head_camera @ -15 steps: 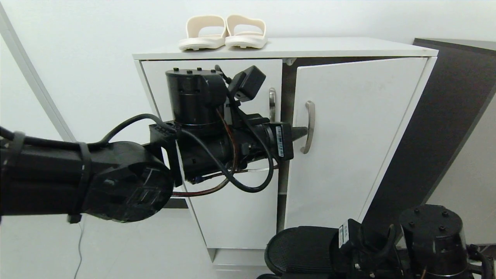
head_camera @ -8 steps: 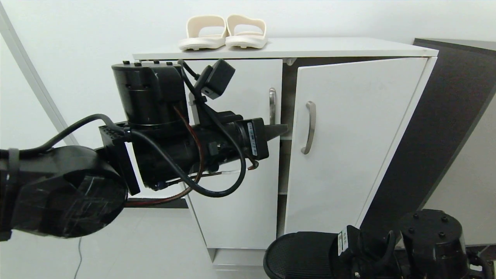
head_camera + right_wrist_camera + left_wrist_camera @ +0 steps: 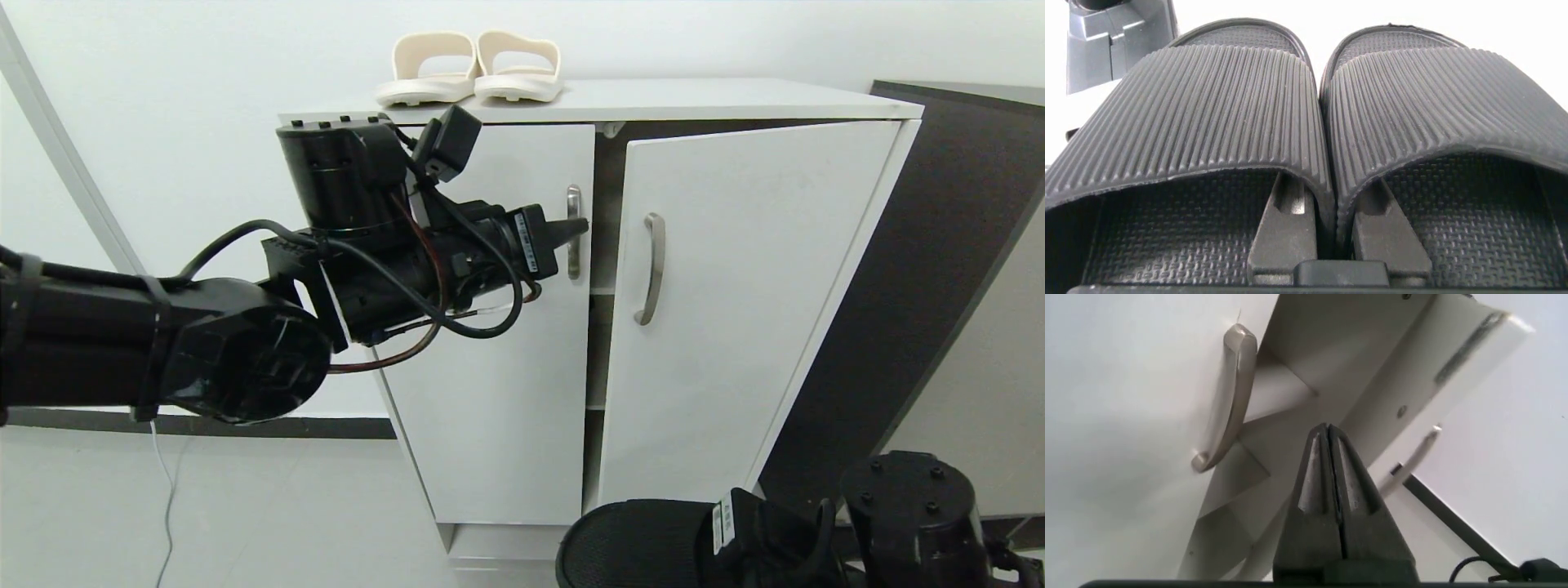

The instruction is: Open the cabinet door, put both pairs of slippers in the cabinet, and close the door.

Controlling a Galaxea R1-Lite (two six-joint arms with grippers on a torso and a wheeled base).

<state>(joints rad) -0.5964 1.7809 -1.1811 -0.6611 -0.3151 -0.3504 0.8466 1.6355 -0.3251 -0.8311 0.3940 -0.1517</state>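
A white cabinet point(image 3: 735, 100) stands before me. Its right door point(image 3: 735, 286) is slightly ajar, leaving a dark gap point(image 3: 602, 245) with shelves behind it; the left door point(image 3: 490, 392) looks closed. My left gripper point(image 3: 581, 227) is shut and empty, its tip right by the left door's metal handle point(image 3: 574, 233). In the left wrist view the shut gripper point(image 3: 1328, 431) points into the gap, beside that handle point(image 3: 1229, 396). A cream pair of slippers point(image 3: 469, 69) lies on the cabinet top. My right gripper point(image 3: 735, 531), low at the front, is shut on a black pair of slippers point(image 3: 637, 539), its fingers point(image 3: 1282, 233) under the straps point(image 3: 1208, 106).
The right door's handle point(image 3: 651, 268) hangs free. A dark panel point(image 3: 939, 245) stands right of the cabinet. White wall and pale floor point(image 3: 245, 514) lie to the left, with a thin cable point(image 3: 167, 506) hanging there.
My left gripper has left the right door's handle and moved left and up to the left door's handle. The right arm with the black slippers has sunk slightly.
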